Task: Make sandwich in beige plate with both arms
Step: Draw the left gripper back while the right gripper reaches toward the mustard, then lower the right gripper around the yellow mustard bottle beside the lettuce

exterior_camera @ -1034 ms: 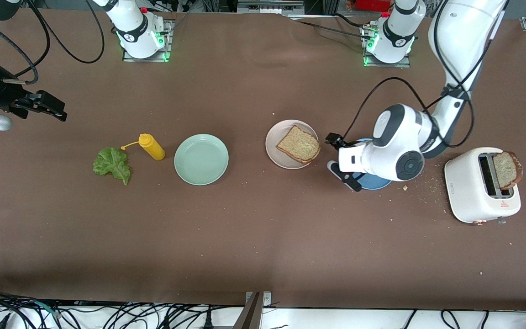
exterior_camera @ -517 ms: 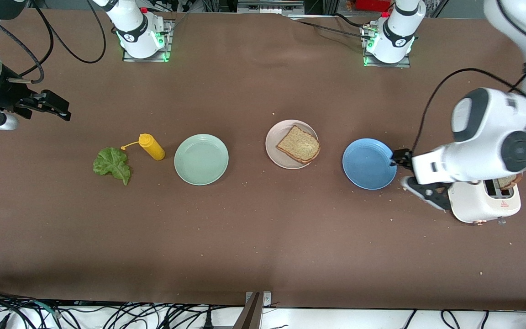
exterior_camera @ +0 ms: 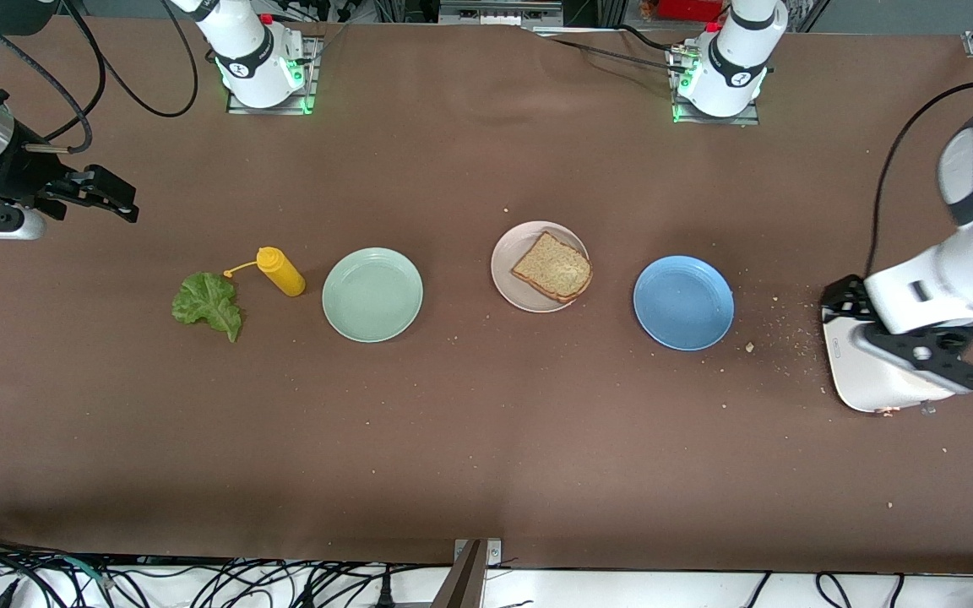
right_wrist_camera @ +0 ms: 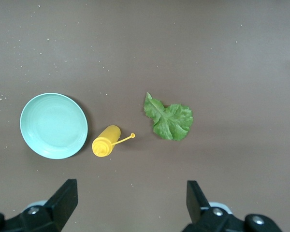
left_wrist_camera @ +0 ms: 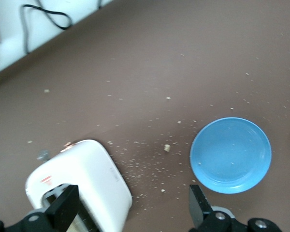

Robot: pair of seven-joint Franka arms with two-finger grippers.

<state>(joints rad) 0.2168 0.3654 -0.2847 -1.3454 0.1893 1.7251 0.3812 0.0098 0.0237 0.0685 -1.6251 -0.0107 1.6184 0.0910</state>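
**Brown bread down, lettuce and top slice to come**

Brown tablecloth is carrying everything in a loose row, and the sandwich is standing at its first layer only.

Going from the right arm's end, the right gripper (exterior_camera: 106, 203) is hanging over bare table at about ten o'clock from the lettuce leaf (exterior_camera: 209, 305); its fingers are standing wide apart and carrying nothing. The leaf is lying flat on the cloth, just beside the tipped yellow mustard bottle (exterior_camera: 279, 270), which is sitting at about two o'clock from it. Next is coming the mint-green plate (exterior_camera: 372, 295), with nothing on it.

Near the middle, the beige plate (exterior_camera: 513, 288) is holding one slice of wholegrain toast (exterior_camera: 552, 267), lying flat and reaching the plate's rim toward three o'clock. At three o'clock from that, the blue plate (exterior_camera: 683, 303) is sitting with nothing on it, with crumbs scattered on the cloth between it and the white toaster (exterior_camera: 862, 380).

The left gripper (exterior_camera: 909, 338) is hovering over the toaster with its fingers spread fully and nothing between them; the wrist view is showing just one finger over the toaster's top. Whether a second slice is waiting in the slot cannot be made out here.

Judging from this, one step is looking done: the base slice. Left are the lettuce, then a top slice, both onto the beige plate.
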